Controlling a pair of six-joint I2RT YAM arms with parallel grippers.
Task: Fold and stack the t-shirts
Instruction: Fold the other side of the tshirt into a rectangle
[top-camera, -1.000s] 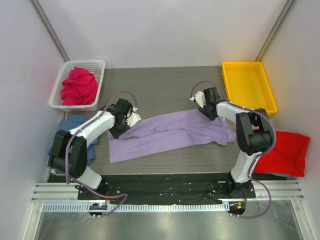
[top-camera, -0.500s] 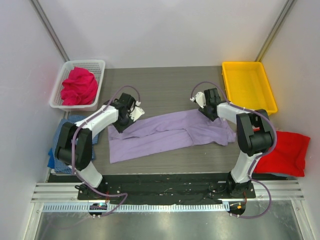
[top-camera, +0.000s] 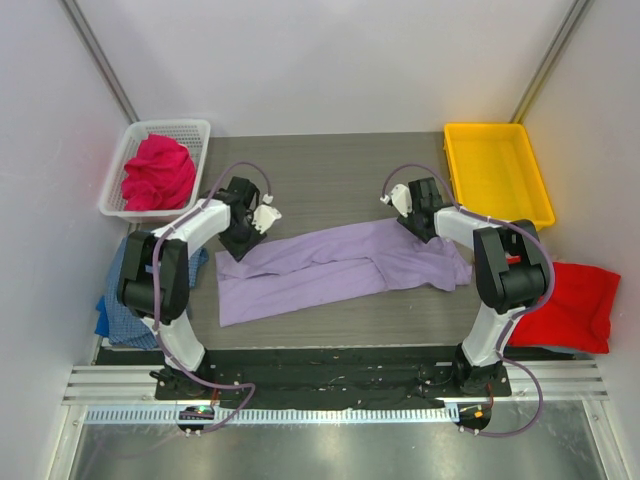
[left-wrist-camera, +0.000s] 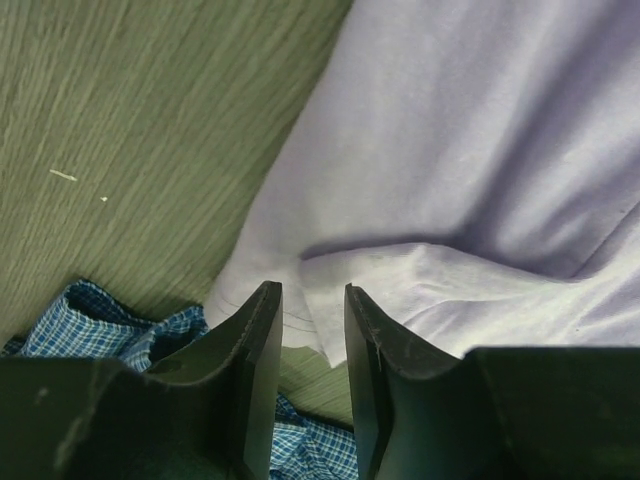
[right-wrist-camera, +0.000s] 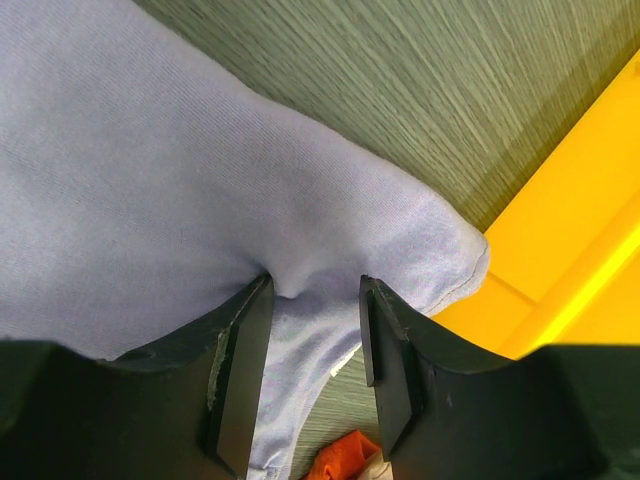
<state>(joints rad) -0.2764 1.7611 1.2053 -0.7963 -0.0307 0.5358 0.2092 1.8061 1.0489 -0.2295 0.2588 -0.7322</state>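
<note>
Left pincer opens at the edge of the lavender t-shirt; right pincer has the shirt between its jaws. Checked t-shirt lies near left, yellow tray near right.

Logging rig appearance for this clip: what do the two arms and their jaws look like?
The left arm and right arm match: white link shells between bulky black joint housings, each with a thin purplish-grey cable looping loosely alongside. The jaws, close up in both wrist views, are flat matte-black plates with lightly scuffed edges. No labels or markings are legible.
</note>
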